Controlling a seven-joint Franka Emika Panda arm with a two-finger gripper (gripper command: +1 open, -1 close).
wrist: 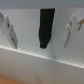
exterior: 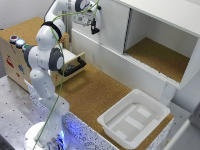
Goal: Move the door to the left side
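Door (exterior: 111, 25): positioned at the cabinet's (exterior: 165, 15) exterior-view left half. Fingers (wrist: 10, 31) were held apart, facing the door.

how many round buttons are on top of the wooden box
3 visible: a red button, a bluish button and a green button, on the wooden box at the exterior view's left. The arm may hide others.

The wrist view is soft and blurred throughout: the two pale fingers (wrist: 11, 31) are cut off by the picture's sides, and the dark upright shape (wrist: 45, 27) between them cannot be identified. In the exterior view the gripper (exterior: 93, 26) is small and pale against the door (exterior: 111, 25), so contact cannot be told. The arm (exterior: 47, 55) hides part of the wooden box (exterior: 12, 57); the cabinet (exterior: 165, 30) runs off the frame.
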